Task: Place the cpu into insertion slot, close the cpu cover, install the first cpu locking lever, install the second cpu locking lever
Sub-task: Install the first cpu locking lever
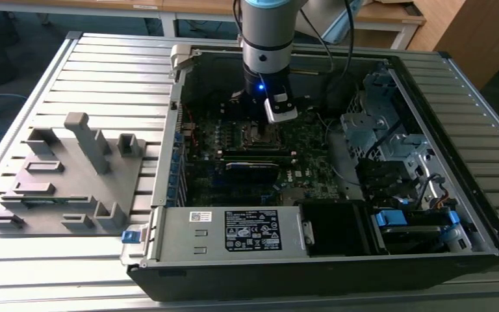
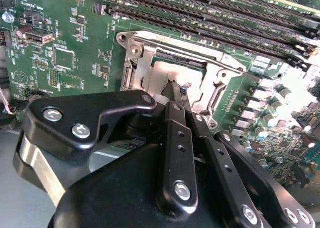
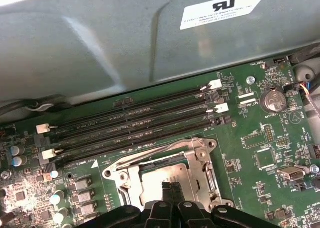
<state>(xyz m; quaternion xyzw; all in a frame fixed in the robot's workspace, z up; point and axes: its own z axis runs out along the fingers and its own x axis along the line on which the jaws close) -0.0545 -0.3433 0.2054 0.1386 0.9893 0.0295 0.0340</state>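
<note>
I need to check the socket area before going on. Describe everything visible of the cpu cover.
The cpu cover is a thin silver metal frame with a cut-out middle and screws at its corners. It lies on the green motherboard beside the long black memory slots. The gripper has its tips down in the opening, over a dull grey surface.

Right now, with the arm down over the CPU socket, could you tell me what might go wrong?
1. The fingers are pressed together right over the insertion slot; a small sideways slip could scrape the socket.
2. The long memory slots lie close beside the socket, so a tilted approach might catch them.
3. The gripper body hides a small part of the socket in both wrist views, so alignment is hard to judge.
</note>
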